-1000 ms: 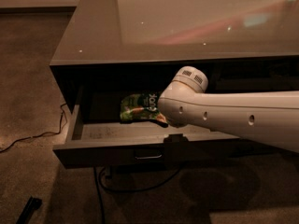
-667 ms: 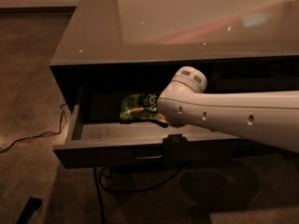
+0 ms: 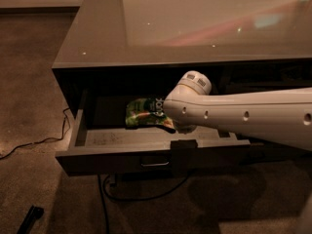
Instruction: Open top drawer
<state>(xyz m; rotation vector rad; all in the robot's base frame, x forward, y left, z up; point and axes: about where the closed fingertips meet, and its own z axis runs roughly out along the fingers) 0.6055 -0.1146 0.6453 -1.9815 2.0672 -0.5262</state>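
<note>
The top drawer (image 3: 112,161) stands pulled out from the low cabinet, with a dark front, a small metal pull (image 3: 155,164) at its centre and a lighter grey floor (image 3: 122,136) inside. My white arm (image 3: 243,113) reaches in from the right over the drawer. The dark gripper (image 3: 184,145) is inside the drawer, just right of the snack bag. A green snack bag (image 3: 145,113) lies inside the drawer, partly hidden behind the arm's wrist.
The cabinet has a glossy grey top (image 3: 195,28) above the drawer. A black cable (image 3: 29,143) runs over the carpet at the left and under the cabinet. A dark object (image 3: 30,218) lies on the floor at the bottom left.
</note>
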